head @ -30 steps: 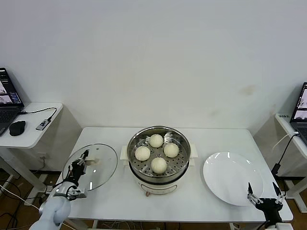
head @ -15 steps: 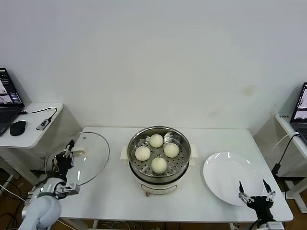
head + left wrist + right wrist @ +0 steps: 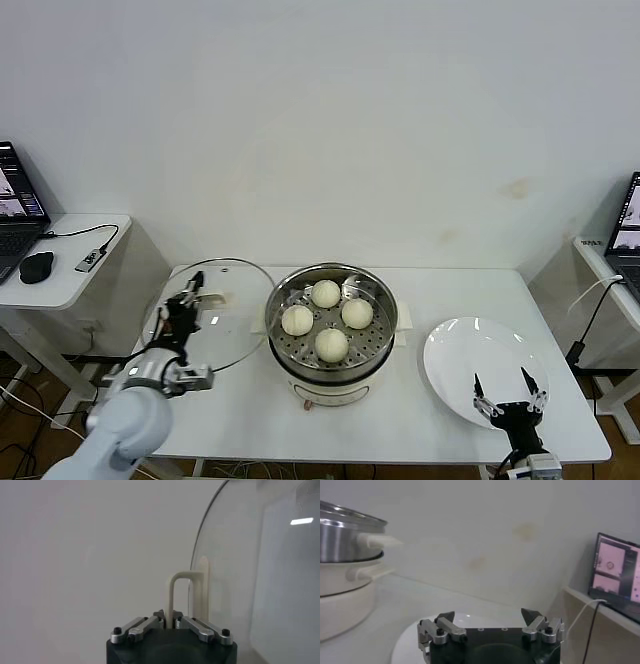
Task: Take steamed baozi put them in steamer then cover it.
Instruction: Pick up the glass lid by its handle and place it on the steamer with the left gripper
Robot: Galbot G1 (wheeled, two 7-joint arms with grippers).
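The left gripper (image 3: 186, 305) pinches the cream-white handle (image 3: 176, 596) of the glass cover (image 3: 212, 315), its jaws pressed together on the thin loop. Half a second ago the cover hung out past the table's left edge; now it has swung back in over the table and tilts beside the steamer (image 3: 331, 330), its metal rim almost touching the pot's left side. My reading is that the carry is nearly over and only centring and lowering remain.

The 4 baozi (image 3: 331, 344) already sit on the perforated steel tray, so the loading part looks done. They are smooth, round and matte, pale cream against the shiny stainless wall. The pot rests on a white base with stubby white side handles.

The right gripper (image 3: 510, 392) has its jaws spread and empty, low over the front edge of the flat, glossy white plate (image 3: 470, 360) near the table's right front corner, having crept leftward.
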